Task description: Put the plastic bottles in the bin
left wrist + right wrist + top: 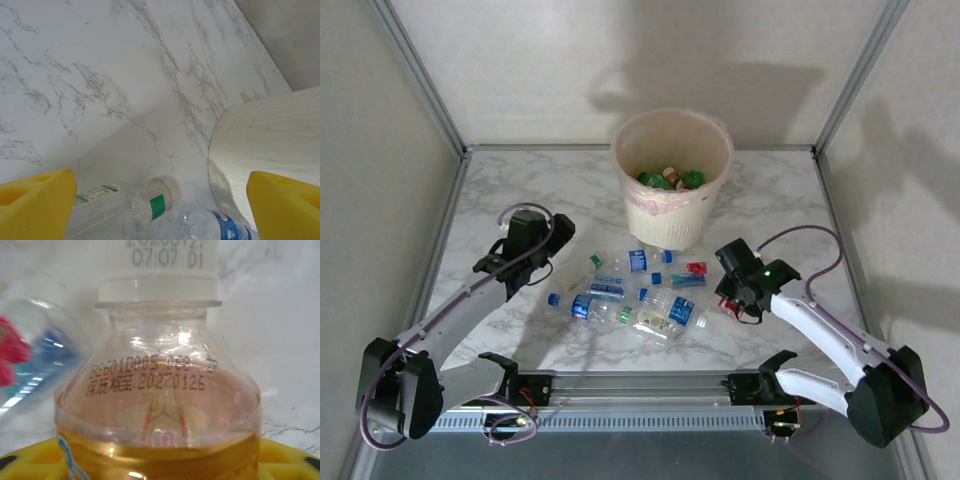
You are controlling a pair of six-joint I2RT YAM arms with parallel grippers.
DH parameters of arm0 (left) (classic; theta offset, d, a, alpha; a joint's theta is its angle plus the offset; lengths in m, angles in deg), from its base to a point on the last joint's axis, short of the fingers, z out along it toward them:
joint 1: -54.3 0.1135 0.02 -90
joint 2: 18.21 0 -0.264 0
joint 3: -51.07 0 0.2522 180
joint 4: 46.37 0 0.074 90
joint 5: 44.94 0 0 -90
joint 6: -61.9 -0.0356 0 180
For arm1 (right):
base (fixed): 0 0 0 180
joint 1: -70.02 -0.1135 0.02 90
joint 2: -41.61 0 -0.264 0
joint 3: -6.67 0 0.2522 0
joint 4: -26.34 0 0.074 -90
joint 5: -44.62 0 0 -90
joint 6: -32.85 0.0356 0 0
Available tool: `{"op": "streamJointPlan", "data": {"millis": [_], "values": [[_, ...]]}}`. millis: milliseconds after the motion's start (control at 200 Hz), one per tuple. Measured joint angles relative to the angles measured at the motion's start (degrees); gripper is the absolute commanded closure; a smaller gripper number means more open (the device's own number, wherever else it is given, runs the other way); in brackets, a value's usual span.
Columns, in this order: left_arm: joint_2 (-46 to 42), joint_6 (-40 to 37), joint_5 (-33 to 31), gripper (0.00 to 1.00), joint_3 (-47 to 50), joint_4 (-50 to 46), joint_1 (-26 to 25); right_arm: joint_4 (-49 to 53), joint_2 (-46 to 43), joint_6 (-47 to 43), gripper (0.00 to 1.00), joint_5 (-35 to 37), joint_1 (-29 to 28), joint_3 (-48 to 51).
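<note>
**Right jaws clamp a bottle, heap lies by the bin**

From above we see the bin (670, 215) at the far middle of the worktop (520, 190), with a pinkish liner folded over its rim and green bottles (688, 180) lying inside. Just in front of it, a heap of bottles (630, 295) sprawls across the marble. Most have blue labels and caps, and a red-label bottle (696, 268) sits on the side nearest the right arm.

The right gripper (733, 298) is down low at the heap's right edge. Its wrist camera puts us nose to nose with a white-capped bottle (160, 405): clear, with date codes printed on the shoulder and an orange band lower down. Yellow pads (30, 462) sit against both flanks, so we call those jaws grasping it.

The left gripper (527, 245) hovers left of the heap, apart from it. Its jaws are spread wide, with nothing between them. Below them we spot a green-label bottle (150, 202) on its side and a blue-label bottle (220, 227) just beside it. The bin's cream wall rises at the right of that view.
</note>
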State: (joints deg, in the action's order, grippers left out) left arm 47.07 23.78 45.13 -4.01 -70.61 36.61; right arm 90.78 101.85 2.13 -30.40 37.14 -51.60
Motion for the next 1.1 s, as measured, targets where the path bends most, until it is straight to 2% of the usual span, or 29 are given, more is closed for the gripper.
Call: {"op": "streamJointPlan", "data": {"millis": [185,436,801,1102], "values": [[0.0,0.0,0.0,0.12,0.0,0.0,0.0,4.2,-2.4,-1.4,0.52,4.5,0.0,-9.7],[0.0,0.0,0.0,0.12,0.0,0.0,0.0,3.8,-1.0,-7.5,0.51,8.2,0.0,-27.3],[-0.7,-0.9,-0.2,0.12,0.2,-0.3,0.0,-3.9,16.6,-21.2,0.49,5.0,0.0,-58.4],[-0.6,-5.0,-1.7,0.11,0.2,-3.7,0.0,-7.7,27.6,-29.4,0.47,3.1,0.0,-66.3]]}}
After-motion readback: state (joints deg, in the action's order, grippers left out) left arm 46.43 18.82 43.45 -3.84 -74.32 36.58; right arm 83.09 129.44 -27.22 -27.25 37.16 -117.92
